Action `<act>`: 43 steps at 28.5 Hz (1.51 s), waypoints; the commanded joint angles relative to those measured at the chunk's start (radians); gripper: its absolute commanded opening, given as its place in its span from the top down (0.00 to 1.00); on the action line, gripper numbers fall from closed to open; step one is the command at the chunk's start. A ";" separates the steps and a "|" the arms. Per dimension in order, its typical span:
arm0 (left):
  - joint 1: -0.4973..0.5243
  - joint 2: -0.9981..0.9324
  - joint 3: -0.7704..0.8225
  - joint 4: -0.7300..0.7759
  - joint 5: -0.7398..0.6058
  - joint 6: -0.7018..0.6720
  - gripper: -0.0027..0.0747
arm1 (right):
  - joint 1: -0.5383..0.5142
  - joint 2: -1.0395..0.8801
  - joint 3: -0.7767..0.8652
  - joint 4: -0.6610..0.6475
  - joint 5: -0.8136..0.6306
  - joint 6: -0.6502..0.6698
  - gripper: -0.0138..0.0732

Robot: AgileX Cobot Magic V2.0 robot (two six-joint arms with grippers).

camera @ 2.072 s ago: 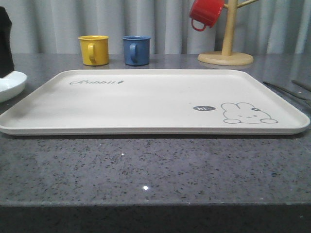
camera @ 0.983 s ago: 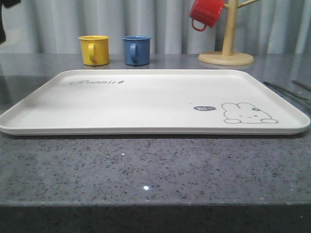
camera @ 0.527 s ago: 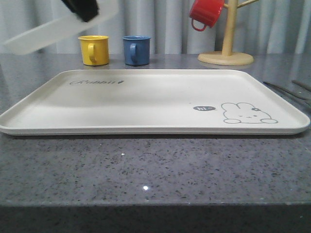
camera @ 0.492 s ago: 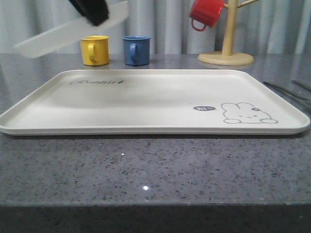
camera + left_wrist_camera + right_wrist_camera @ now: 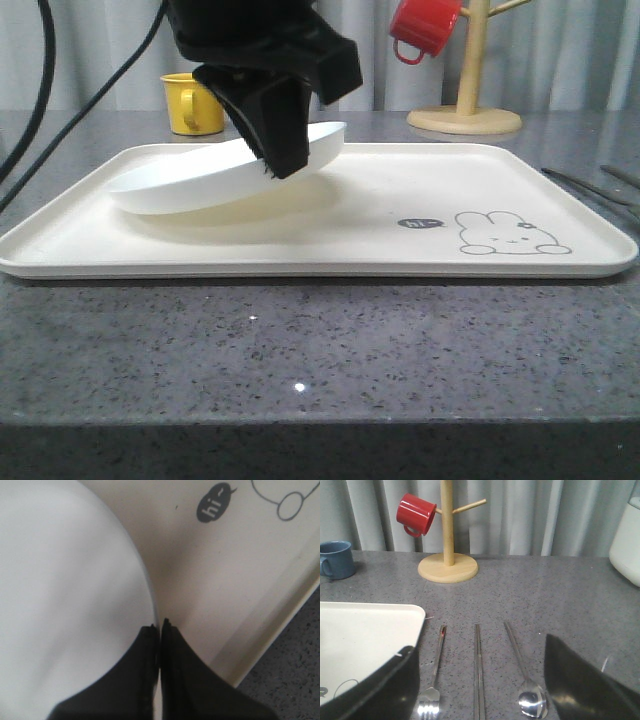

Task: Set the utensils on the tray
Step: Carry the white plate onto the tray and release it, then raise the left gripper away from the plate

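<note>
The cream tray with its bunny drawing lies across the middle of the table. My left gripper is over the tray's left half, shut on the rim of a round white plate, which is tilted with its low side close to the tray. The left wrist view shows the black fingers pinched on the plate above the tray. Right of the tray, a fork, chopsticks and a spoon lie side by side on the counter. My right gripper hangs open over them.
A yellow mug stands behind the tray, and a blue mug stands near it. A red mug hangs on a wooden stand at the back right. A white container stands further right. A black cable hangs at the left.
The left gripper lifted the white plate from the table's far left, swung it high in front of the mugs and brought it down over the tray's left half.
</note>
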 commanded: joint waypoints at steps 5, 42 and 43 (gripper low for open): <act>0.005 -0.012 -0.033 0.003 -0.010 -0.005 0.90 | -0.004 0.015 -0.036 0.000 -0.079 -0.009 0.21; 0.437 -0.454 0.235 -0.060 -0.156 -0.052 0.99 | -0.004 0.015 -0.036 0.000 -0.079 -0.009 0.21; 0.455 -0.475 0.277 -0.060 -0.197 -0.064 0.99 | -0.004 0.015 -0.036 0.000 -0.079 -0.009 0.21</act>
